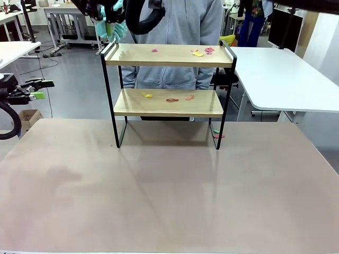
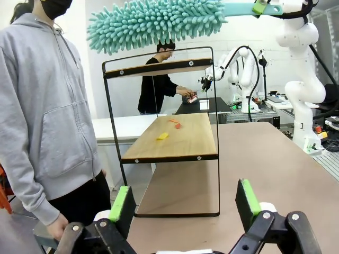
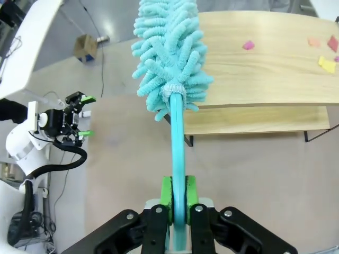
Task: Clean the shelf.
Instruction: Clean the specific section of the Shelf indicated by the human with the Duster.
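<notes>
The shelf (image 1: 168, 103) stands at the far middle of the brown table, with coloured paper scraps (image 1: 204, 52) on its top board and more scraps (image 1: 171, 99) on the lower board. My right gripper (image 3: 178, 198) is shut on the handle of a teal fluffy duster (image 3: 169, 53). The duster head (image 1: 111, 29) hovers over the left end of the top board. It hangs above the shelf (image 2: 164, 143) as the teal duster (image 2: 159, 21) in the left wrist view. My left gripper (image 2: 184, 201) stands open and empty off the table's left side, level with the lower board.
A person in a grey hoodie (image 1: 169, 32) stands right behind the shelf. A few scraps (image 1: 217, 135) lie on the table by the shelf's right foot. White tables (image 1: 286, 79) stand at the right and far left. The brown table (image 1: 169, 190) stretches bare in front.
</notes>
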`<state>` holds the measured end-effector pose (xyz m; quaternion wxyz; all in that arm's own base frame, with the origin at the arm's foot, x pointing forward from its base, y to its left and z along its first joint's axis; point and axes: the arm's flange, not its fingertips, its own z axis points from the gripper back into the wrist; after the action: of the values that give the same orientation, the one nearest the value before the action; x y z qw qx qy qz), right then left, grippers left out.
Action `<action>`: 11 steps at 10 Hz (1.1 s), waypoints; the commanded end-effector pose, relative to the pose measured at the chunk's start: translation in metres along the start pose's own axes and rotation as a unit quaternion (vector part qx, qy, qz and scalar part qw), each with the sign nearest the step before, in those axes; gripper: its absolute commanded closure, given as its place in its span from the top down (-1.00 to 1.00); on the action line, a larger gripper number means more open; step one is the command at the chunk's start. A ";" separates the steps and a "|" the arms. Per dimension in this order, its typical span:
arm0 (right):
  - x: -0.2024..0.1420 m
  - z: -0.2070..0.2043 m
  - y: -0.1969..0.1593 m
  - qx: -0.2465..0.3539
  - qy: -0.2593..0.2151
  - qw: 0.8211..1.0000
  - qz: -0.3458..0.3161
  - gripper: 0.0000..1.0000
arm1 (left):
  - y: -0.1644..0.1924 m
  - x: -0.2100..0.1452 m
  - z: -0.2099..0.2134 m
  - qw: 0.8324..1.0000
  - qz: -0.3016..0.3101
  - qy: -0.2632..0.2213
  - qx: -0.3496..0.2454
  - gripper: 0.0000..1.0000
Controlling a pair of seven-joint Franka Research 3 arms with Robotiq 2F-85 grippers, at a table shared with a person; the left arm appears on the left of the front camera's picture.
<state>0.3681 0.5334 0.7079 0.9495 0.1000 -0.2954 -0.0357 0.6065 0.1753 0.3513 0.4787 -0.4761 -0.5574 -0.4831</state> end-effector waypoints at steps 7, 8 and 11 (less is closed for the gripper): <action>-0.016 -0.030 0.003 -0.038 0.025 0.999 0.003 -0.74 | -0.002 0.004 0.000 1.000 -0.003 -0.001 0.000 1.00; -0.016 -0.030 0.003 -0.038 0.025 0.999 0.003 -0.74 | -0.002 0.004 0.000 1.000 -0.003 -0.001 0.000 1.00; -0.016 -0.030 0.003 -0.038 0.025 0.999 0.003 -0.74 | -0.002 0.004 0.000 1.000 -0.003 -0.001 0.000 1.00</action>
<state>0.3724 0.5437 0.6735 0.9606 0.0595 -0.2682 -0.0427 0.6065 0.1753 0.3513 0.4787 -0.4761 -0.5574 -0.4831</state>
